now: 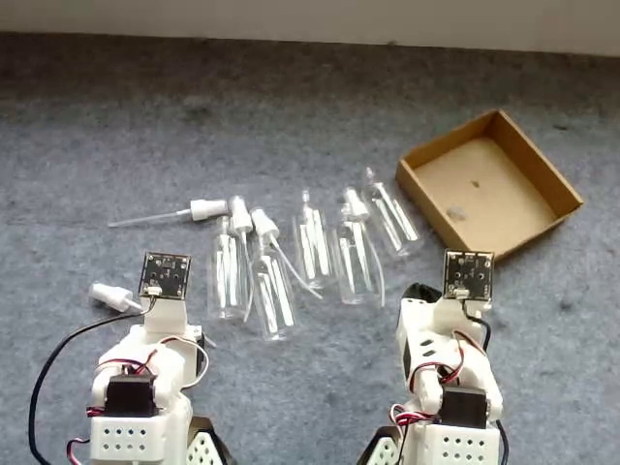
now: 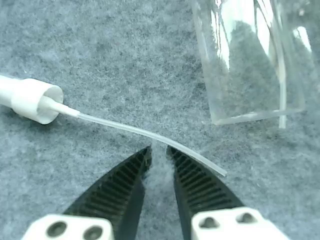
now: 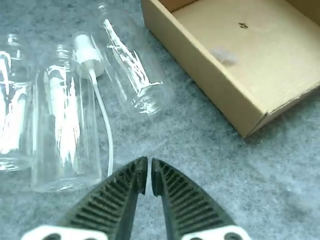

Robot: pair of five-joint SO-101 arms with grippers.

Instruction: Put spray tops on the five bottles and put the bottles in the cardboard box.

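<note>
In the high view, five clear bottles (image 1: 312, 247) are laid on their sides in a row across the middle of the table (image 1: 310, 107). This puts each one within reach of the two arms at the near edge. The cardboard box (image 1: 494, 194) is set open toward the far right corner, just beside the last bottle, and nothing has been put in it yet. One loose spray top (image 1: 208, 209) is seen off the row's left end.

In the left wrist view, the left gripper (image 2: 159, 152) is held with its jaws slightly apart and nothing between them. Its tips are just short of the thin tube of another spray top (image 2: 32, 100), so it seems lined up for a pick. A bottle's base lies near.

In the right wrist view, the right gripper (image 3: 149, 167) is seen empty, its jaws drawn almost together, between the bottles and the box wall. No label is seen on the bottles. A small dark mark on the box floor cannot be read.
</note>
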